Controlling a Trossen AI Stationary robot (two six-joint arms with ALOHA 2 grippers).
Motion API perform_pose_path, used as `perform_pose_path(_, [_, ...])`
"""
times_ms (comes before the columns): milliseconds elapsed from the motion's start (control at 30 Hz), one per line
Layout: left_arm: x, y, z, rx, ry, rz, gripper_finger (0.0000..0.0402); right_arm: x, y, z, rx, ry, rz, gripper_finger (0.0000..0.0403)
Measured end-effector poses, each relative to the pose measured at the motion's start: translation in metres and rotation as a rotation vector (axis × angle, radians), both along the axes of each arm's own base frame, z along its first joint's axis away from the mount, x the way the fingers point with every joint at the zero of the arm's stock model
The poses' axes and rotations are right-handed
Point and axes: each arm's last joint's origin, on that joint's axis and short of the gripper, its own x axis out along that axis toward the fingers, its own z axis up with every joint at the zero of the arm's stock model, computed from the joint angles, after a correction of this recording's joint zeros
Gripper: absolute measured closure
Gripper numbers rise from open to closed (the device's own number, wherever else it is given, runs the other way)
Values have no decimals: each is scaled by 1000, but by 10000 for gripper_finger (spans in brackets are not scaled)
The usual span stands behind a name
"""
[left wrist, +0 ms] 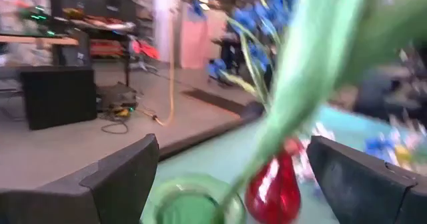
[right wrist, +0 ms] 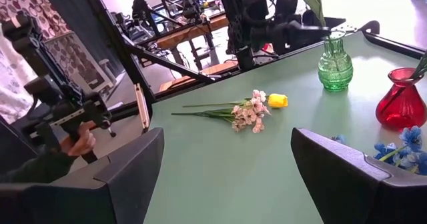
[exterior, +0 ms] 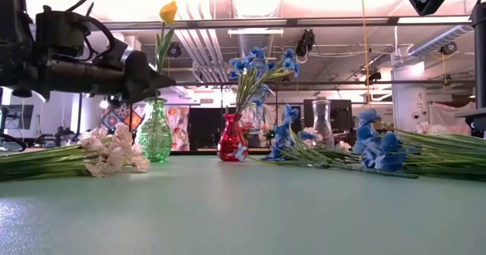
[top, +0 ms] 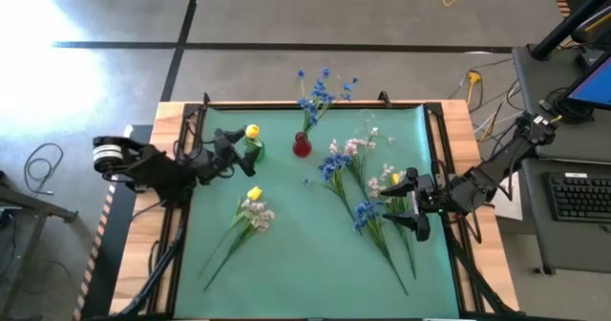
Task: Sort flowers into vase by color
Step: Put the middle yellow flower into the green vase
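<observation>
our left hand [top: 241, 151] hovers beside the green vase [top: 252, 149] at the counter's [top: 286, 254] far left, its fingers spread wide. a yellow flower [top: 252, 131] stands in that vase, its stem passing between our open fingers without being gripped. just right of it the red vase [top: 302, 147] holds blue flowers [top: 320, 90]. a clear vase [exterior: 323, 124] shows farther back in the low view. a yellow bud [top: 254, 194] and a pink spray [top: 258, 216] lie together on the counter near our left side. our right hand [top: 406, 207] hovers high at the right, fingers wide, over a loose pile [top: 368, 192] of blue, pink and yellow flowers. a person's hand [right wrist: 80, 141] shows beyond the counter.
</observation>
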Motion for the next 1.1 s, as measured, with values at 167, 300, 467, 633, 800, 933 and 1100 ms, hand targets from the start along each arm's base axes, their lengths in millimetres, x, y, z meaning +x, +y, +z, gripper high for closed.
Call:
perform_pose_path(167, [-2,0,0,9,49,27,38,0,0,0,0,0,0,83])
perform_pose_path(300, [-4,-1,6,36,45,31,38,0,0,0,3,-1,0,83])
perform_pose_path(467, [-7,-1,7,14,55,31,38,0,0,0,1,0,0,83])
perform_pose_path(633, [-8,-2,10,7,47,30,38,0,0,0,-10,-1,2,83])
perform_pose_path(800, [-10,-3,14,13,25,7,38,0,0,0,-7,-1,1,83])
perform_pose_path(933, [-11,-4,14,12,50,-4,38,0,0,0,-7,-1,1,83])
perform_pose_path(1100, [-13,-6,11,-1,110,-37,38,0,0,0,-6,-1,1,83])
